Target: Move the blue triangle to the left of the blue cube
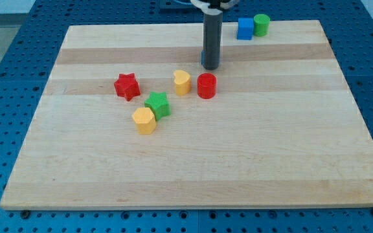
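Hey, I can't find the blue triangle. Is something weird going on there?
It's nearly hidden: only a blue sliver shows at the left edge of my tip, which stands in front of it. The blue cube sits by the green cylinder at the view's top. Nothing looks tipped or damaged.

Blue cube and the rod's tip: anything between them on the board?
Nothing; in the camera view, bare wood runs from my tip to the blue cube.
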Tool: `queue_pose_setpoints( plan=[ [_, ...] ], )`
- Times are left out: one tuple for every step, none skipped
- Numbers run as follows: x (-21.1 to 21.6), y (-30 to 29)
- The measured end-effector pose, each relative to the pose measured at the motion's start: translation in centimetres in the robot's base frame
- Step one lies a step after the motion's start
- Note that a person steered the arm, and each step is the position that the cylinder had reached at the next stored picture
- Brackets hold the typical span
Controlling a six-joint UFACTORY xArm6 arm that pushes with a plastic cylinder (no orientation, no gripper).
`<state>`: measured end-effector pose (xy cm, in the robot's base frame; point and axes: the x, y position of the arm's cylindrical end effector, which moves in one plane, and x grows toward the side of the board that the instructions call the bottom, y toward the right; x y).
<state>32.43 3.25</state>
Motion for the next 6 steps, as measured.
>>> queue_pose_setpoints(
  plan=[
    [-2.4,0.0],
    [-4.6,0.0],
    [-6.1,0.0],
    [-6.4,0.0],
    [-6.6,0.0],
    [-7.0,0.0]
  ],
)
